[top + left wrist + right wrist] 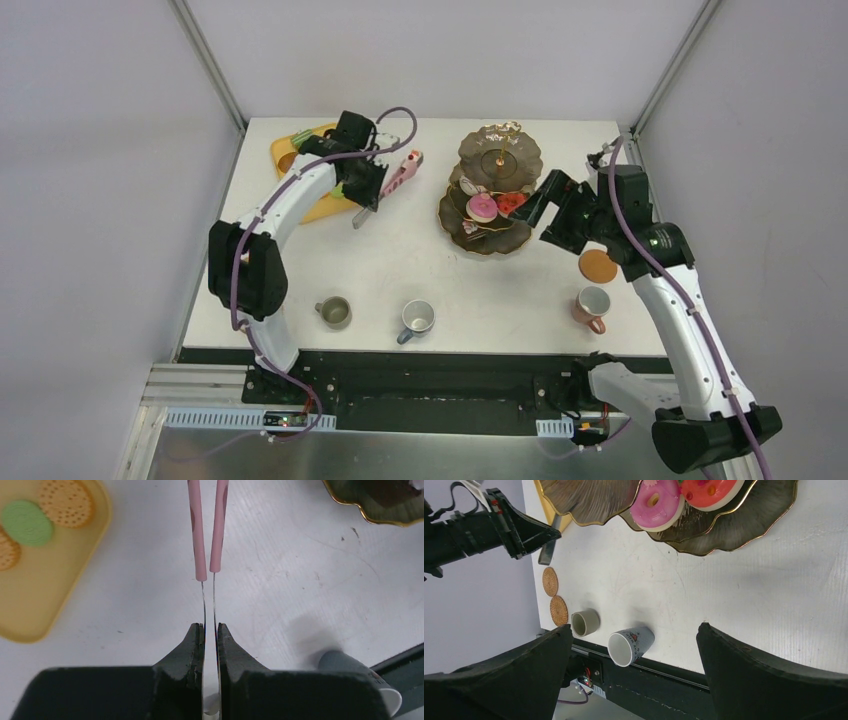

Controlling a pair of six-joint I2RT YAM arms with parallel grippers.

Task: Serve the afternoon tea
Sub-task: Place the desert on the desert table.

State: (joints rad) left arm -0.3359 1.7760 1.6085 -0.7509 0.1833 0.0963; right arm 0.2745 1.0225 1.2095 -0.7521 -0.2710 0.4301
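The left gripper (pixel 210 630) is clamped on the tongs (pixel 200 540), and we see them pointing straight ahead. Macarons (pixel 26 522) lie ahead-left on the tray (pixel 30 610), stand (pixel 380 510) ahead-right. Our left arm is nearer.

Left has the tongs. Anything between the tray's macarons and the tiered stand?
Nothing visible. Only bare table lies between the tray and the stand, with the tongs in the left gripper over it. The open right gripper is at the stand's right side.
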